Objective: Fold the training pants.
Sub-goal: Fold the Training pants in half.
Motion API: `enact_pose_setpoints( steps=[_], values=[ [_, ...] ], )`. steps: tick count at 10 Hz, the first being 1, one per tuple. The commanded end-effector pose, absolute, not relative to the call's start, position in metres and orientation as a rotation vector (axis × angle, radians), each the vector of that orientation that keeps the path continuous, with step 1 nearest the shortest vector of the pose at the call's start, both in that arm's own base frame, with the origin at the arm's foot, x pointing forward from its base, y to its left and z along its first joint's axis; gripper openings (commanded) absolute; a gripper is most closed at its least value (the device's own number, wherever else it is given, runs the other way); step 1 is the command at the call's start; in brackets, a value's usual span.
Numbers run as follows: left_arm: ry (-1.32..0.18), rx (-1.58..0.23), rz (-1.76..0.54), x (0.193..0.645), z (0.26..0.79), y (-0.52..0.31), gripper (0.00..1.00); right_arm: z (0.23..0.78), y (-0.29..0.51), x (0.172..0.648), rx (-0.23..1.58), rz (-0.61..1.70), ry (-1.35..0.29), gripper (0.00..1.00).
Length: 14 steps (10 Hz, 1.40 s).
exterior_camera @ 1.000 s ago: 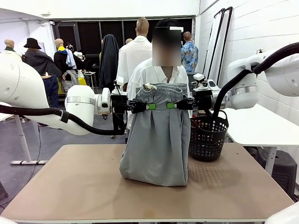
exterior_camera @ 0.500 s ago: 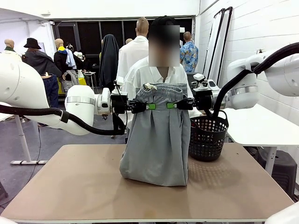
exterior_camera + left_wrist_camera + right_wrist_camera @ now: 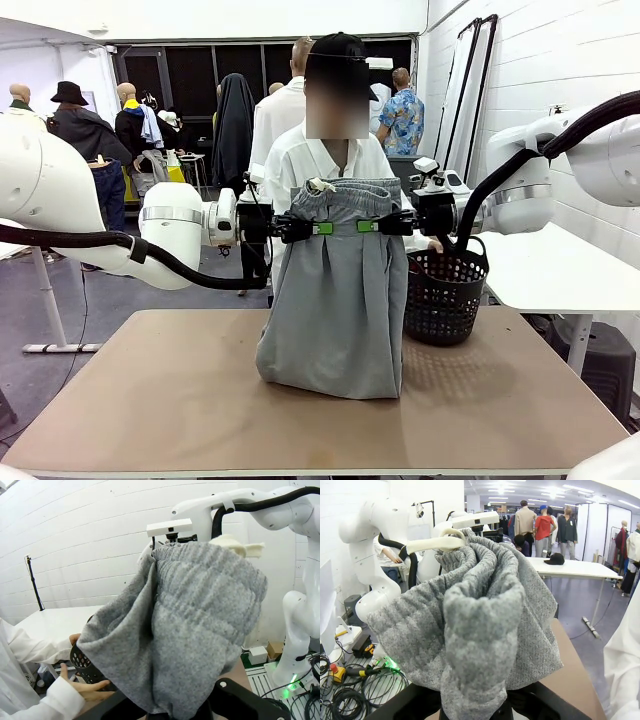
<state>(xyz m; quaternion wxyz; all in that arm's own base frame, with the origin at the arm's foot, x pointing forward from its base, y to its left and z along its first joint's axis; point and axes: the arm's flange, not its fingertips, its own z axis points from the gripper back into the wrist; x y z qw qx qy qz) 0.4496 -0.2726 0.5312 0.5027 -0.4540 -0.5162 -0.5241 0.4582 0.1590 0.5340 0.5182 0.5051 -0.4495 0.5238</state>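
The light grey training pants point(image 3: 335, 300) hang upright over the table, waistband on top, their lower end bunched on the tabletop point(image 3: 150, 400). My left gripper point(image 3: 322, 228) is shut on the waistband's left part and my right gripper point(image 3: 366, 226) is shut on its right part, close together. In the left wrist view the gathered waistband point(image 3: 200, 610) bulges over my fingers, hiding them. The right wrist view shows the same bunched fabric point(image 3: 480, 610) and a pale drawstring point(image 3: 432, 542). A person in a white shirt point(image 3: 310, 160) stands right behind the pants.
A black mesh basket point(image 3: 445, 295) stands on the table just right of the pants; the person's hand point(image 3: 87, 685) holds it at its rim. A white table point(image 3: 560, 265) is at the right. Mannequins stand farther back.
Both arms and the pants have stayed still. Only the person behind the pants has shifted a little to the left.
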Motion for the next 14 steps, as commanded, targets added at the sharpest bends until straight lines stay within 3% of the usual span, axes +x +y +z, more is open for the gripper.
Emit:
enact_pose_setpoints(
  steps=[1,14],
  values=[
    [-1.263,-1.075,-1.277,0.448,0.533,-0.272,0.00,0.535,0.160,0.455,1.213,1.262,-1.078,0.00],
    [-1.244,-1.100,-1.217,0.451,0.552,-0.238,0.00,0.559,0.184,0.499,1.228,1.343,-0.970,0.00]
  ],
)
